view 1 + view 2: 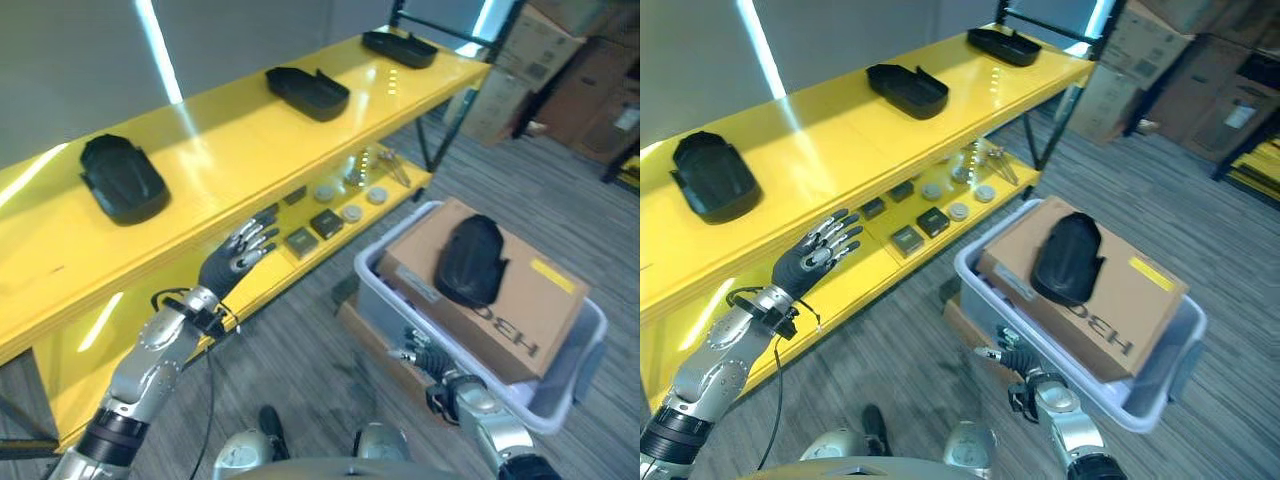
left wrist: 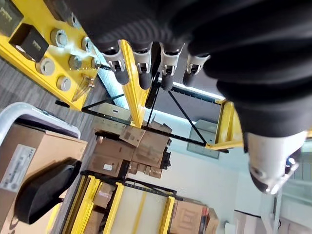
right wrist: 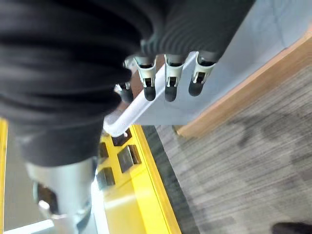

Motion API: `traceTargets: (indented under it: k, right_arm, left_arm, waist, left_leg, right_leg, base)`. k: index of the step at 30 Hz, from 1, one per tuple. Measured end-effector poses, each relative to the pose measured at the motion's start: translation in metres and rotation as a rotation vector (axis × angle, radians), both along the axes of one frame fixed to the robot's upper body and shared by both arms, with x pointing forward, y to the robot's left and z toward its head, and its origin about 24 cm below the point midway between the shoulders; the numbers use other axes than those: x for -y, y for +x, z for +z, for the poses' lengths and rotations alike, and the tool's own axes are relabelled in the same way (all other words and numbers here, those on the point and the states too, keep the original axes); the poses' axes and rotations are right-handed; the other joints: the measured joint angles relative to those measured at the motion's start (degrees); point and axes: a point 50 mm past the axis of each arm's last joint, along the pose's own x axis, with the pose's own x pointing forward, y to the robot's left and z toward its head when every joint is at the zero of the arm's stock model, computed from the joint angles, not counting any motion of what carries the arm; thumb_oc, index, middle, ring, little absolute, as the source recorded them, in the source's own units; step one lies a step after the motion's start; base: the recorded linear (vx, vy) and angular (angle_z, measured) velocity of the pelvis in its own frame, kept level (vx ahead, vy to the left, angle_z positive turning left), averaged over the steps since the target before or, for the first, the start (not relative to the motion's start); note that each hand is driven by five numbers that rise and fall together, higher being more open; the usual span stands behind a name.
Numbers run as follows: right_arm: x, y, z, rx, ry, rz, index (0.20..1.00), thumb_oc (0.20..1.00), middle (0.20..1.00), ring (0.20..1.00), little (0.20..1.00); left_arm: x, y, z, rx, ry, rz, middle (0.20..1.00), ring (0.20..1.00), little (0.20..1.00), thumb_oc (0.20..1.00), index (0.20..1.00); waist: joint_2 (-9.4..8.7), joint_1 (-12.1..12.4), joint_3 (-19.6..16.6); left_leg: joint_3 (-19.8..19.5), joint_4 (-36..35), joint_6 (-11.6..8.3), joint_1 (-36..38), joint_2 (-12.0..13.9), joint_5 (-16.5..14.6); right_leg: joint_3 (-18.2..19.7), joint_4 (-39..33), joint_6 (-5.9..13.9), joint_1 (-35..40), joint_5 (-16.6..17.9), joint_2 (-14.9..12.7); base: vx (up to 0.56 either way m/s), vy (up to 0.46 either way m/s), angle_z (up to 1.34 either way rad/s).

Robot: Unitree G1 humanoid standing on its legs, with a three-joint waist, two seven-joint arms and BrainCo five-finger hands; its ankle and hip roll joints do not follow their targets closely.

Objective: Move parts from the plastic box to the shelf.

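1 black moulded part lay on a brown cardboard box that sat inside the grey plastic box, at about 4 o'clock from the middle of the head view. 3 more black parts already sat on the top board of the yellow shelf: 1 at 9 o'clock, 1 near 12 o'clock, 1 at the far end around 1 o'clock. The lower board held small dark blocks and round metal discs.

The left hand hovered by the shelf's front edge, fingers straight and spread, holding nothing. The right hand hung low beside the near wall of the plastic box, fingers relaxed and apart, also empty; its wrist view showed the fingertips just off the box rim.

Handling guess: the part looked like a rigid plastic shell, hollow and so probably light, with a smooth, slightly glossy skin that could slip under dark fingertips. It seemed stiff enough to take a firm squeeze and not fragile. Best hold was likely across its narrow width, thumb on 1 long side and fingers on the other, near the middle so it would not tip. It rested loose on the cardboard, so a sideways nudge could slide it.
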Motion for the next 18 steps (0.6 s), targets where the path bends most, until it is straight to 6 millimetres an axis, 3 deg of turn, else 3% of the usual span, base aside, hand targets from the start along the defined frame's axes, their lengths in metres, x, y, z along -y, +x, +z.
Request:
traceTargets:
  k: [1, 2, 3, 4, 5, 6, 7, 8, 9, 10, 11, 12, 13, 16, 18]
  right_arm:
    - [0.001, -0.001, -0.004, -0.028, -0.01, -0.022, 1.0, 1.0, 1.0, 1.0, 1.0]
    - [0.003, 0.001, -0.004, -0.035, -0.025, -0.033, 1.0, 1.0, 1.0, 1.0, 1.0]
    - [0.004, 0.0, -0.009, -0.068, -0.042, -0.051, 1.0, 1.0, 1.0, 1.0, 1.0]
    - [0.007, -0.015, -0.026, -0.173, -0.066, -0.078, 1.0, 1.0, 1.0, 1.0, 1.0]
    - [0.013, -0.035, -0.042, -0.27, -0.086, -0.11, 1.0, 1.0, 1.0, 1.0, 1.0]
    - [0.022, -0.06, -0.054, -0.348, -0.111, -0.153, 1.0, 1.0, 1.0, 1.0, 1.0]
    - [0.037, -0.093, -0.065, -0.42, -0.128, -0.255, 1.0, 1.0, 1.0, 1.0, 1.0]
    - [0.045, -0.12, -0.067, -0.45, -0.147, -0.325, 1.0, 1.0, 1.0, 1.0, 1.0]
    - [0.048, -0.126, -0.067, -0.445, -0.145, -0.351, 1.0, 1.0, 1.0, 1.0, 1.0]
    - [0.052, -0.13, -0.059, -0.388, -0.142, -0.385, 1.0, 1.0, 1.0, 1.0, 1.0]
    - [0.052, -0.116, -0.034, -0.19, -0.123, -0.383, 1.0, 1.0, 1.0, 1.0, 1.0]
    - [0.051, -0.104, -0.023, -0.105, -0.116, -0.376, 1.0, 1.0, 1.0, 1.0, 1.0]
    - [0.043, -0.052, 0.051, 0.283, -0.11, -0.26, 1.0, 1.0, 1.0, 1.0, 1.0]
    - [0.034, -0.008, 0.118, 0.625, -0.108, -0.171, 1.0, 1.0, 1.0, 1.0, 1.0]
    - [0.034, 0.011, 0.155, 0.811, -0.117, -0.167, 1.0, 1.0, 1.0, 1.0, 1.0]
  left_arm:
    - [-0.002, 0.0, 0.0, 0.002, 0.008, 0.003, 1.0, 1.0, 1.0, 1.0, 1.0]
    - [-0.002, 0.0, 0.001, 0.004, 0.008, 0.003, 1.0, 1.0, 1.0, 1.0, 1.0]
    - [-0.003, -0.001, -0.002, -0.003, 0.001, 0.012, 1.0, 1.0, 1.0, 1.0, 1.0]
    - [-0.004, -0.01, -0.012, -0.043, -0.02, 0.03, 1.0, 1.0, 1.0, 1.0, 1.0]
    - [-0.011, -0.016, -0.02, -0.076, -0.038, 0.074, 1.0, 1.0, 1.0, 1.0, 1.0]
    - [-0.015, -0.019, -0.025, -0.098, -0.054, 0.111, 1.0, 1.0, 1.0, 1.0, 1.0]
    - [-0.017, -0.022, -0.029, -0.119, -0.089, 0.145, 1.0, 1.0, 1.0, 1.0, 1.0]
    - [-0.021, -0.026, -0.035, -0.14, -0.116, 0.186, 1.0, 1.0, 1.0, 1.0, 1.0]
    - [-0.022, -0.026, -0.035, -0.141, -0.123, 0.201, 1.0, 1.0, 1.0, 1.0, 1.0]
    - [-0.021, -0.026, -0.034, -0.13, -0.145, 0.208, 1.0, 1.0, 1.0, 1.0, 1.0]
    - [-0.018, -0.028, -0.035, -0.125, -0.2, 0.221, 1.0, 1.0, 1.0, 1.0, 1.0]
    - [-0.016, -0.028, -0.035, -0.124, -0.211, 0.22, 1.0, 1.0, 1.0, 1.0, 1.0]
    - [-0.016, -0.026, -0.032, -0.112, -0.271, 0.251, 1.0, 1.0, 1.0, 1.0, 1.0]
    - [-0.017, -0.023, -0.027, -0.098, -0.308, 0.258, 1.0, 1.0, 1.0, 1.0, 1.0]
    - [-0.018, -0.021, -0.025, -0.093, -0.314, 0.26, 1.0, 1.0, 1.0, 1.0, 1.0]
  waist:
    - [-1.19, 1.0, -0.4]
    - [-1.08, 1.6, -0.4]
    - [-0.3, 2.2, -0.4]
    - [1.01, 2.6, -1.7]
    - [0.59, 3.2, -1.8]
    - [0.48, 1.8, -2.0]
    - [0.87, 0.7, -2.2]
    - [1.67, 0.6, -2.6]
    - [1.99, 0.3, -2.5]
    - [2.58, -1.6, -2.7]
    - [3.36, -3.2, -2.8]
    - [3.29, -3.7, -2.9]
    - [4.26, -5.5, -3.2]
    - [3.98, -4.4, -3.2]
    - [3.57, -3.4, -3.2]
  left_leg:
    - [-2.0, 0.0, -2.84, -0.1, -0.8, 0.0]
    - [-4.0, -0.3, -3.71, -0.4, -0.4, 0.4]
    - [-2.7, -1.0, -4.98, 0.0, 1.5, 1.6]
    - [2.0, -0.9, -5.77, 0.7, 5.0, 2.1]
    - [3.0, 0.0, -7.13, 1.4, 6.4, 2.1]
    - [2.2, 0.0, -8.03, 1.4, 7.1, 2.0]
    - [1.5, 0.2, -9.03, 1.4, 8.0, 2.6]
    - [1.3, 0.1, -8.76, 1.5, 8.9, 3.2]
    - [1.3, 0.2, -9.0, 1.5, 9.4, 3.7]
    - [1.2, 0.2, -9.19, 1.4, 10.3, 4.2]
    - [1.9, 0.3, -8.87, 1.3, 10.7, 4.5]
    - [2.3, 0.3, -8.87, 1.7, 10.9, 5.2]
    - [0.0, 1.5, -9.12, 2.0, 11.6, 5.5]
    - [-5.5, 4.3, -9.16, 2.4, 11.8, 5.6]
    - [-6.6, 7.2, -10.97, 1.5, 11.7, 6.7]
  right_leg:
    - [-2.9, -7.6, 0.06, 2.1, 0.5, 1.1]
    - [-4.8, -11.5, -0.2, 2.2, 0.3, 1.7]
    - [-10.3, -16.9, -2.55, 3.7, 0.0, 2.2]
    - [-19.4, -19.6, -2.03, 5.6, 0.2, 2.1]
    - [-20.2, -21.7, -2.24, 5.5, 3.3, 2.7]
    - [-19.5, -23.5, -2.7, 5.6, 5.3, 4.2]
    - [-16.3, -23.8, -3.2, 5.0, 5.9, 6.5]
    - [-14.3, -24.7, -4.1, 4.6, 5.8, 8.3]
    - [-13.7, -25.2, -4.45, 4.5, 6.0, 9.1]
    - [-13.3, -26.0, -4.84, 4.3, 6.2, 10.5]
    - [-12.2, -27.4, -5.55, 4.3, 6.8, 11.3]
    - [-11.4, -28.6, -5.94, 4.5, 7.4, 11.9]
    - [-8.6, -31.3, -5.94, 4.5, 8.3, 12.9]
    - [-4.9, -32.4, -6.87, 5.1, 9.1, 13.5]
    - [-4.0, -32.4, -7.48, 5.4, 9.5, 12.8]
  base:
    - [-0.12, -0.33, -1.41]
    - [-0.13, -0.415, -1.88]
    - [-0.12, -0.41, -2.04]
    - [-0.11, -0.473, -2.29]
    - [-0.08, -0.474, -1.7]
    - [-0.05, -0.415, -0.97]
    - [-0.04, -0.344, -0.52]
    - [-0.05, -0.347, -0.59]
    - [-0.03, -0.315, -0.63]
    - [-0.01, -0.311, -0.48]
    - [0.01, -0.258, -0.51]
    - [0.06, -0.403, -0.93]
    - [0.09, -0.355, -0.89]
    - [0.06, -0.185, -0.71]
    - [0.06, -0.172, -0.35]
